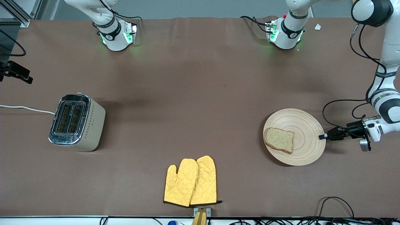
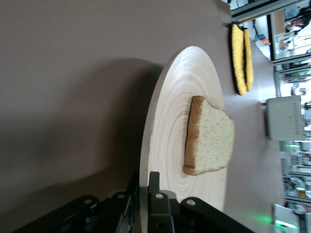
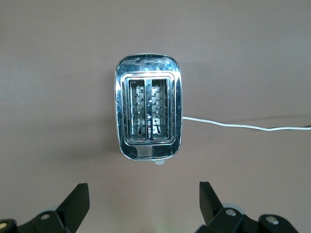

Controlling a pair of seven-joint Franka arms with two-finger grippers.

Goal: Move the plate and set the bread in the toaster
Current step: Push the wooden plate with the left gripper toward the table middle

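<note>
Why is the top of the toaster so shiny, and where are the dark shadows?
Right wrist view: the toaster top is chrome, mirroring bright light. Left wrist view: a broad dark shadow lies on the cloth beside the plate. Front view: soft shadows sit beside both.

A brown cloth [image 1: 193, 93] covers the whole table. Two yellow oven mitts [image 1: 191, 182] lie at its edge nearest the front camera. Black cables [image 1: 337, 215] trail along that edge, and an aluminium frame [image 1: 18, 14] stands at one corner.

My two arms are glossy white with black joint bands, green lights glowing at both bases. Black cables loop along the left arm to its black two-finger left gripper [image 1: 322, 136], whose fingers [image 2: 154, 204] carry silver screws.
</note>
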